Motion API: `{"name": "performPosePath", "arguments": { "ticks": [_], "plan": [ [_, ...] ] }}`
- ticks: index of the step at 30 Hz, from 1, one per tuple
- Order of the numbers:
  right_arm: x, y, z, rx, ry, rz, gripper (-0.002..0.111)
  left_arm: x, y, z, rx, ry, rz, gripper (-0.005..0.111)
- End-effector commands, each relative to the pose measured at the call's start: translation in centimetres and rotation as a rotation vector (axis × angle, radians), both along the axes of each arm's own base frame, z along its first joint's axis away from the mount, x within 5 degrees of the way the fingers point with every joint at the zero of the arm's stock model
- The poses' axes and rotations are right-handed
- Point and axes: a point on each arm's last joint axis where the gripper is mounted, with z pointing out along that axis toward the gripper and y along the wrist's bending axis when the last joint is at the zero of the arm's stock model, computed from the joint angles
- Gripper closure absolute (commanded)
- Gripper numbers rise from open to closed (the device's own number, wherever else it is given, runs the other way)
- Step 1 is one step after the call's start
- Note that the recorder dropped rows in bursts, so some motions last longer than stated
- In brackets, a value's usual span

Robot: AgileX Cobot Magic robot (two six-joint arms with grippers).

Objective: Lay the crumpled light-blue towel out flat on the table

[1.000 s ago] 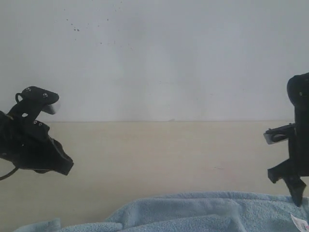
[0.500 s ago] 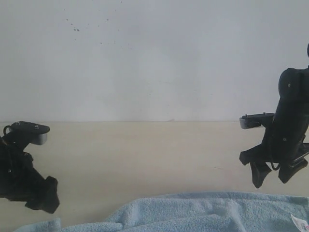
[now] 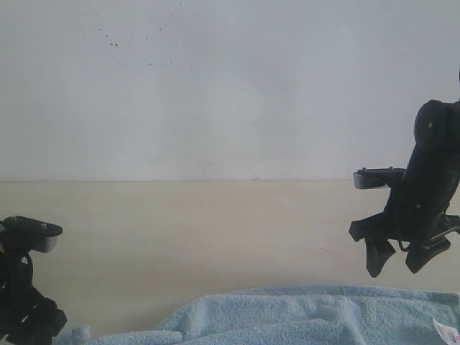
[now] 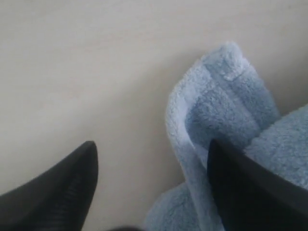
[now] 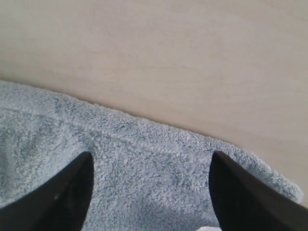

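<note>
Pale-blue terry cloth is filling the nearest strip of the exterior view. The towel (image 3: 302,316) is lying rumpled along the near side of the desk (image 3: 215,230), and most of it is running out of the picture below. It is looking soft, thick and limp, light enough for one arm, neither fragile nor slippery. I am judging that it will sag and fold wherever it is not being held. So it is asking for a pinch at two points of the hemmed border, best at the corners, and then a pull apart.

The left fingers (image 4: 57,192) are standing wide apart and holding nothing. A doubled-over corner of the cloth is lying partly under one of them, while the other is hanging above plain desk. The right fingers (image 5: 57,202) are also spread wide and empty, hovering above the towel's far edge. Further back the desk is running up to the grey-white wall (image 3: 230,86).

The left wrist view is showing the folded corner and its hem, which the exterior view is almost cutting off. The right wrist view is showing the stitched border line from close by, ending in a rounded corner. Only the exterior view is giving more than a sliver of the small white tag (image 3: 445,330) at the right end, and how high the right fingers are hanging over the cloth.
</note>
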Motion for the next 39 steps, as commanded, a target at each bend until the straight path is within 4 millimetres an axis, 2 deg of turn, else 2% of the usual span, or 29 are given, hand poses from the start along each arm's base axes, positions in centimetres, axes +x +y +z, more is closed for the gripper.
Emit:
{"name": "performPosePath", "arguments": {
  "ticks": [1,6,8,14,21,25,29,32,39],
  "plan": [
    [0.1,-0.1,0.3,0.003,-0.015,0.003,0.044,-0.2,-0.6,-1.1,-0.061,0.042,-0.026,0.045],
    [0.2,-0.1,0.3,0.004,-0.02,0.003,0.044,-0.3,-0.7,-1.1,-0.073,0.053,-0.055,0.047],
    [0.2,-0.1,0.3,0.004,-0.023,0.002,0.044,-0.3,-0.7,-1.1,-0.073,0.053,-0.055,0.053],
    [0.2,-0.1,0.3,0.005,-0.022,0.002,0.044,-0.3,-0.6,-1.1,-0.054,0.051,-0.073,0.103],
    [0.0,-0.1,0.3,-0.002,-0.004,0.004,0.044,0.6,-0.7,-0.2,-0.056,-0.007,-0.056,0.103],
    [0.0,-0.1,0.3,0.0,-0.002,0.005,0.044,1.3,-0.4,1.6,-0.041,-0.143,-0.014,0.103],
    [0.0,-0.1,0.3,0.004,-0.003,0.003,0.044,1.4,1.1,3.2,0.049,-0.288,0.086,0.103],
    [0.1,-0.1,0.3,0.005,-0.007,0.003,0.044,0.8,2.7,2.4,0.097,-0.292,0.187,0.103],
    [-0.8,-0.2,-1.1,0.001,0.025,-0.002,0.044,-0.7,4.1,0.5,0.089,-0.266,0.28,0.103]
  ]
}}
